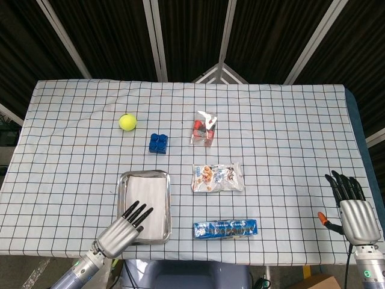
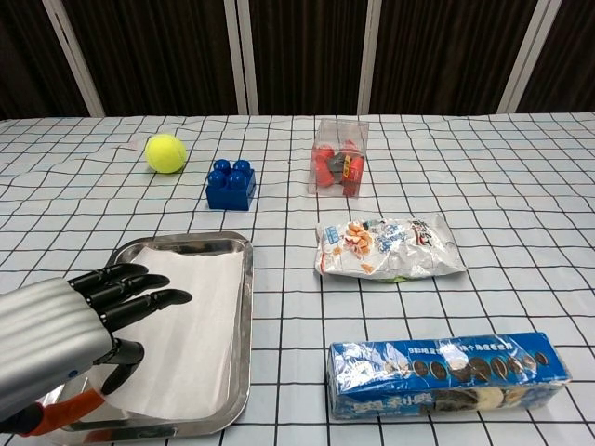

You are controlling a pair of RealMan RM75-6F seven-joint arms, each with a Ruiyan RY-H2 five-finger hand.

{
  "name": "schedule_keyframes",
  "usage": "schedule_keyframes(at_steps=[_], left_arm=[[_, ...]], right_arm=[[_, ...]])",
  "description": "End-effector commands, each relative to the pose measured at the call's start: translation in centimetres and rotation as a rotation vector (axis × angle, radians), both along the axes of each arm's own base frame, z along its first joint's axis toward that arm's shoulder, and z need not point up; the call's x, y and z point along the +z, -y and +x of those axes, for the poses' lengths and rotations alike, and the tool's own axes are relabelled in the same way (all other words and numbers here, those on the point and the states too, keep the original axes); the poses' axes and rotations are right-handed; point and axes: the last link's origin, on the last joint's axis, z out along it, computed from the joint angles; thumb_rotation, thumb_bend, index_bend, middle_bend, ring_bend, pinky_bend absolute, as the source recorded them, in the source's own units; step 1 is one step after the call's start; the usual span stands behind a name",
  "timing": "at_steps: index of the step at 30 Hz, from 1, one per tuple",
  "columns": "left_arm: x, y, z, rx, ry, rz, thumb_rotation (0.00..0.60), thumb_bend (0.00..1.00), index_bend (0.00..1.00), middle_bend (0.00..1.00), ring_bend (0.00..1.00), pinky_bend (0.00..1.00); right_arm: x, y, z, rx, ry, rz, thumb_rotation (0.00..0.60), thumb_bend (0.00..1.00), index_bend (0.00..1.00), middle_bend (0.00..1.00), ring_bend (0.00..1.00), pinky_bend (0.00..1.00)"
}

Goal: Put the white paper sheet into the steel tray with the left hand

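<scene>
The white paper sheet (image 1: pixel 152 197) (image 2: pixel 191 325) lies flat inside the steel tray (image 1: pixel 169 205) (image 2: pixel 246 316), which sits near the table's front edge, left of centre. My left hand (image 1: pixel 123 229) (image 2: pixel 65 339) is down at the tray's near end with its fingers spread above the sheet's near left part. Nothing is gripped in it, though the thumb tip overlaps the paper's near corner in the chest view. My right hand (image 1: pixel 352 208) hovers at the far right table edge, fingers extended and empty.
Behind the tray are a yellow tennis ball (image 1: pixel 127 122) and a blue brick (image 1: pixel 159 143). A clear box of red items (image 1: pixel 204 128), a snack bag (image 1: pixel 218 177) and a blue cookie pack (image 1: pixel 225 228) lie to the tray's right.
</scene>
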Motion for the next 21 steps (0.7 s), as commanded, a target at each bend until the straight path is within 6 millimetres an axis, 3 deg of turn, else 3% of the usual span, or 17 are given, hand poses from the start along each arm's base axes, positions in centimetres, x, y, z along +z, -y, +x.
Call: schedule_keyframes(at_steps=[1, 7, 12, 21], left_arm=[[-0.1, 0.0, 0.1, 0.005, 0.004, 0.004, 0.600, 0.51, 0.57, 0.01, 0.00, 0.00], [-0.2, 0.0, 0.3, 0.019, 0.013, -0.004, 0.600, 0.47, 0.51, 0.00, 0.00, 0.00], [0.1, 0.1, 0.4, 0.017, 0.018, -0.012, 0.600, 0.29, 0.33, 0.00, 0.00, 0.00], [1.4, 0.3, 0.3, 0.022, 0.036, -0.005, 0.600, 0.21, 0.13, 0.00, 0.00, 0.00]], right_arm=[[0.0, 0.0, 0.0, 0.000, 0.000, 0.000, 0.600, 0.31, 0.00, 0.00, 0.00, 0.00], [0.0, 0.0, 0.0, 0.000, 0.001, 0.000, 0.600, 0.31, 0.00, 0.00, 0.00, 0.00], [0.1, 0.0, 0.0, 0.001, 0.001, 0.000, 0.600, 0.31, 0.00, 0.00, 0.00, 0.00], [0.1, 0.0, 0.0, 0.002, 0.000, -0.002, 0.600, 0.31, 0.00, 0.00, 0.00, 0.00]])
